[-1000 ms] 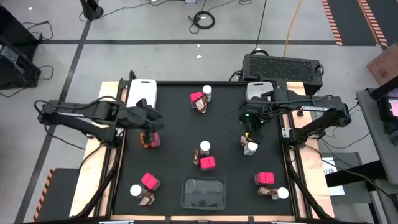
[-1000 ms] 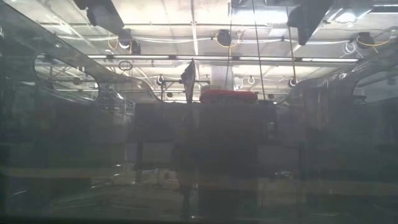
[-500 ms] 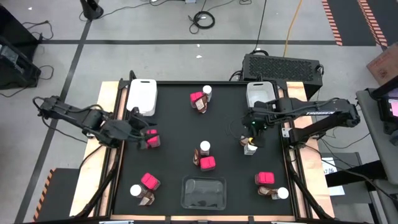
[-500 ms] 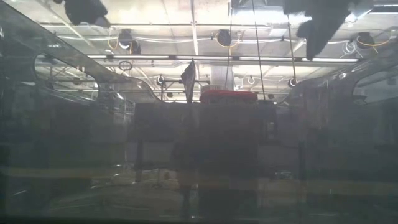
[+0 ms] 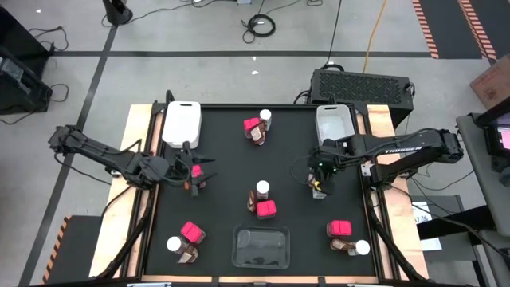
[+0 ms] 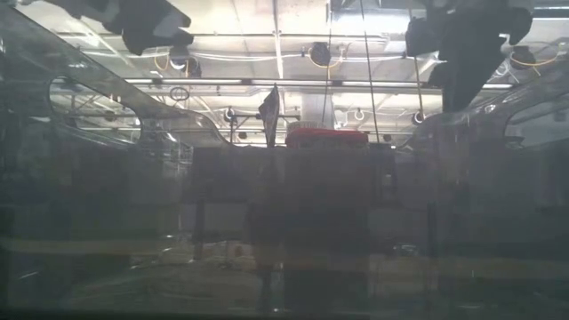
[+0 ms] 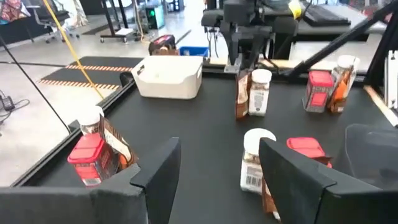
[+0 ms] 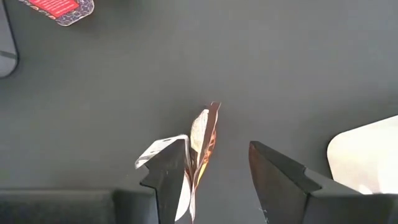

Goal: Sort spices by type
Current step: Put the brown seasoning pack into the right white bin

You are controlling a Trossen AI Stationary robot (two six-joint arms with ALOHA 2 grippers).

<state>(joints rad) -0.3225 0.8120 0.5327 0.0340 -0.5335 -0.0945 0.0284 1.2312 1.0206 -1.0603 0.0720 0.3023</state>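
1. Brown packet (image 8: 200, 146) is standing on the black mat (image 5: 295, 135), mid-right; I'm seeing right gripper (image 8: 217, 168) directly over it, fingers spread around it, not clamping.
2. Left gripper (image 7: 217, 168) is hanging released at the mat's left, beside a pink box (image 5: 197, 171).

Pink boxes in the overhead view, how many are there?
5 pink boxes: top centre, beside the left gripper, middle, bottom left, bottom right. Others may be hidden.

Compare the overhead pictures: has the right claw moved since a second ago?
Yes, only slightly. The right claw sat beside the white tray and has come a little nearer the table's front edge, above a brown packet.
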